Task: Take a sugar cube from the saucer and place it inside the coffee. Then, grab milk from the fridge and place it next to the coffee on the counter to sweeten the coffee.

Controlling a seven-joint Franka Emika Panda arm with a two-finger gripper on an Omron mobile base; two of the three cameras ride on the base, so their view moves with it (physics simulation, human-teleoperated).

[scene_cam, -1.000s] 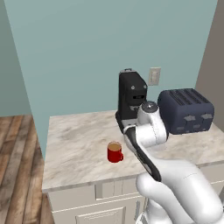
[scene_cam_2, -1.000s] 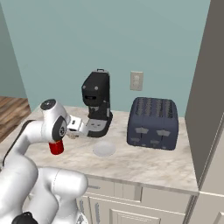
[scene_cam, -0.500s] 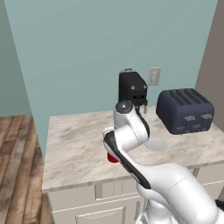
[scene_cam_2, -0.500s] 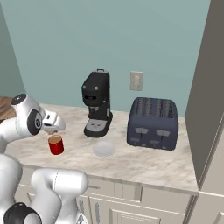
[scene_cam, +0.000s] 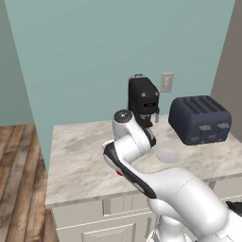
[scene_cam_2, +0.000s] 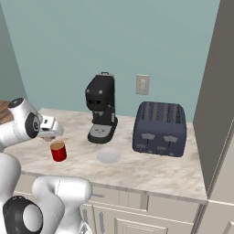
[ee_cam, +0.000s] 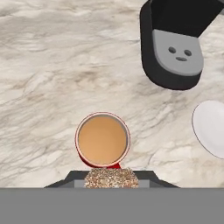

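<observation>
The coffee (ee_cam: 103,140), a red mug with a brown surface, stands on the marble counter (ee_cam: 52,87) just ahead of my gripper (ee_cam: 110,182). A speckled tan sugar cube (ee_cam: 110,176) sits between the dark fingertips, and the gripper is shut on it. From the right base view the hand (scene_cam_2: 50,129) hangs just above and left of the mug (scene_cam_2: 58,151). The white saucer (scene_cam_2: 109,156) lies bare to the mug's right, also seen as a saucer (ee_cam: 212,127) at the hand view's right edge. In the left base view my arm hides nearly all of the mug (scene_cam: 119,172).
A black coffee machine (scene_cam_2: 101,107) stands behind the saucer, and a dark blue toaster (scene_cam_2: 159,128) sits to its right. A tall grey panel (scene_cam_2: 219,91) rises at the counter's right end. A wall socket (scene_cam_2: 142,84) is on the teal wall.
My arm has swung left from near the saucer to above the mug, carrying the sugar cube. The mug and the saucer have stayed in place.
</observation>
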